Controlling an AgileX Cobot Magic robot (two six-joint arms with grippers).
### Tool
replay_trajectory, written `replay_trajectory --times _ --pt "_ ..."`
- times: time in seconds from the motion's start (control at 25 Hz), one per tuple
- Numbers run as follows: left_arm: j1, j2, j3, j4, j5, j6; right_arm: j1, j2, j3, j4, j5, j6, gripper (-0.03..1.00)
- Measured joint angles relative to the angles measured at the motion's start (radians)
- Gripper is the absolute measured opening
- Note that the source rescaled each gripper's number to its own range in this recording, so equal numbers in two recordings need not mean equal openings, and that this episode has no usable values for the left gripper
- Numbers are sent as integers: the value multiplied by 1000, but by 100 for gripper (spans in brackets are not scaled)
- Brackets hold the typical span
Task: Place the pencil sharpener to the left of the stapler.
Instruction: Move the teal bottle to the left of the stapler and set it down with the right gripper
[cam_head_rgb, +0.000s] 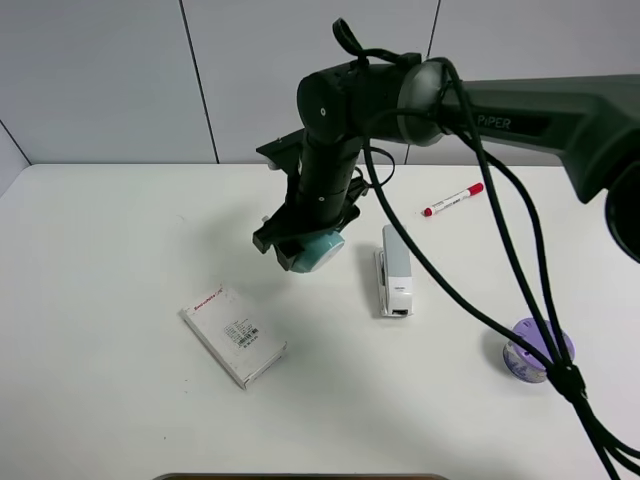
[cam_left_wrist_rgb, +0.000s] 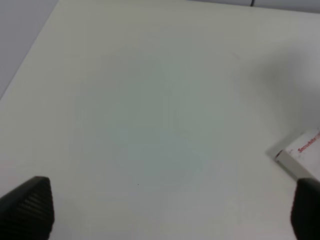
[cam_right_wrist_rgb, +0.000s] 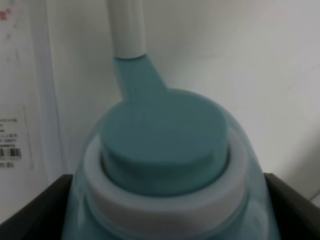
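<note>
Teal pencil sharpener (cam_head_rgb: 322, 251) sits clamped between the right jaws, beside the stapler (cam_head_rgb: 395, 270); left jaws spread wide.

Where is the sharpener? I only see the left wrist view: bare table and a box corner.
Observer: High view shows the right hand holding the sharpener just left of the stapler.
Operator: Is the grip firm?
Observer: Right wrist view shows its fingers against both sides of the sharpener.
Operator: Anything near the drop spot?
Observer: The box lies left and nearer the front, apart from the sharpener.
</note>
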Motion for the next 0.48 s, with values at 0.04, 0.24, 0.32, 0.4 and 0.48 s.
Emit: replay_trajectory --times 0.04,0.24,0.32,0.4,0.48 --pt "0 0 0 0 0 0 0 10 0 0 -1 0 0" --pt "0 0 0 0 0 0 0 50 0 3 -11 0 0" --pt "0 0 0 0 0 0 0 66 0 3 -14 0 0" --pt "0 0 0 0 0 0 0 77 0 3 -16 0 0" --pt "0 0 0 0 0 0 0 86 0 3 -16 0 0"
